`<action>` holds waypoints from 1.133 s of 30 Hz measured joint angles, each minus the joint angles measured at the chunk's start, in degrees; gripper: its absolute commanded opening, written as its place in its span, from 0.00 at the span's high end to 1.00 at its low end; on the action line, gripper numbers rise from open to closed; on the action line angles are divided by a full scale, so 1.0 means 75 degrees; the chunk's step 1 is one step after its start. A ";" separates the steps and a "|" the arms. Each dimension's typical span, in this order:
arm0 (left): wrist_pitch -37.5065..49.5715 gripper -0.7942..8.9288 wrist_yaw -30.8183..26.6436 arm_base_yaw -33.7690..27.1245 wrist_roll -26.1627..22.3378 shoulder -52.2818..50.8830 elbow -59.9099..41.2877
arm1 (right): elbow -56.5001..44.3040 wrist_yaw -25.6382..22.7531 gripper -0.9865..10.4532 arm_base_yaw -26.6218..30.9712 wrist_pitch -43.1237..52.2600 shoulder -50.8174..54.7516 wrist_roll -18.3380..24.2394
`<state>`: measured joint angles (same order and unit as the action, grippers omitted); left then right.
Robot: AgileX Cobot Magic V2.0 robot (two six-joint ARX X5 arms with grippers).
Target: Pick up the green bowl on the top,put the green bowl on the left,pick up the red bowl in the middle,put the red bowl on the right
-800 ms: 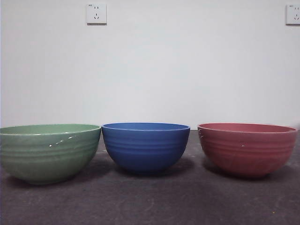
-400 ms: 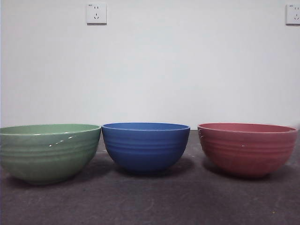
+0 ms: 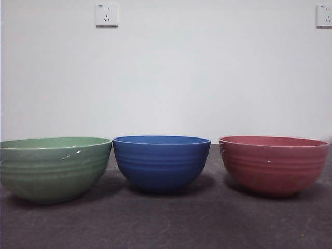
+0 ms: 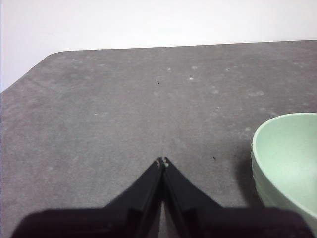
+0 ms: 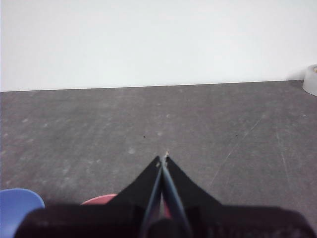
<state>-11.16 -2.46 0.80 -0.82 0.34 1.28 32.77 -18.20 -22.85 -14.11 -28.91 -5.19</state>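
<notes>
In the front view the green bowl (image 3: 53, 168) stands on the table at the left, a blue ridged bowl (image 3: 161, 162) in the middle and the red bowl (image 3: 273, 164) at the right, each apart from the others. No arm shows in the front view. My left gripper (image 4: 162, 162) is shut and empty above bare table, with the green bowl (image 4: 290, 161) off to one side. My right gripper (image 5: 163, 158) is shut and empty; the red bowl's rim (image 5: 99, 200) and the blue bowl's edge (image 5: 17, 203) peek out beside its jaws.
The grey table (image 3: 166, 223) runs to a white wall with two sockets (image 3: 107, 15). A rounded table corner (image 4: 47, 57) shows in the left wrist view. A white round object (image 5: 311, 79) sits at the table's far edge in the right wrist view.
</notes>
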 measured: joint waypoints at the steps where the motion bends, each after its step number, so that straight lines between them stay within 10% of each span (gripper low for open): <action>1: -0.0003 0.92 0.0000 0.0000 0.0000 0.0000 0.0000 | 0.0000 0.0000 0.91 0.0000 0.0000 0.0000 0.0000; 14: 0.0000 0.92 0.0000 0.0000 0.0000 0.0003 0.0000 | -0.0047 0.0073 0.91 0.0227 -0.0341 0.0481 0.0501; 26: 0.0000 0.92 -0.0003 0.0000 0.0000 0.0003 0.0000 | -0.2935 0.3016 0.91 0.2142 0.0300 0.2684 0.0953; 34: 0.0000 0.92 -0.0003 0.0000 0.0000 0.0000 0.0000 | -0.4109 0.3229 0.91 0.2148 0.0353 0.3716 0.0962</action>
<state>-11.16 -2.48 0.80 -0.82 0.34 1.28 1.96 6.02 -6.74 -11.46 -1.04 2.02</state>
